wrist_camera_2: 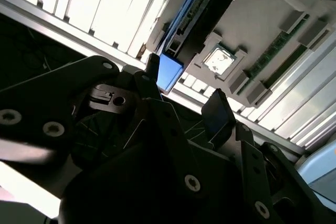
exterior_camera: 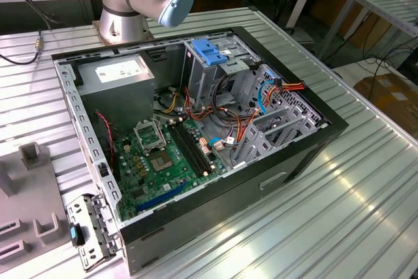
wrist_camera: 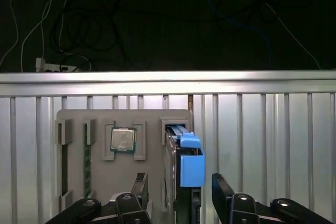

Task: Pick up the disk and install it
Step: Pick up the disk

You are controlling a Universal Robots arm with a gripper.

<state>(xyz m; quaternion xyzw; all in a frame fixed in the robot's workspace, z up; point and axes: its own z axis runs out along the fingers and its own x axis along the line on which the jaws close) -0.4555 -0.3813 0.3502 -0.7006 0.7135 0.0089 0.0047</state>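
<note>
The disk stands on edge in a slot of a grey fixture plate, its bright blue carrier rail facing the camera. My gripper is open, just short of the disk, with one black finger on each side of it and a small gap either way. In the second wrist view the blue rail of the disk sits between the same fingertips of the gripper. In the exterior view the open computer case lies on the table.
A processor chip and a memory stick rest in other fixture slots. Inside the case are a tall grey drive cage with a blue bracket, the motherboard and loose cables. The ribbed table ends at a rail, with floor cables beyond.
</note>
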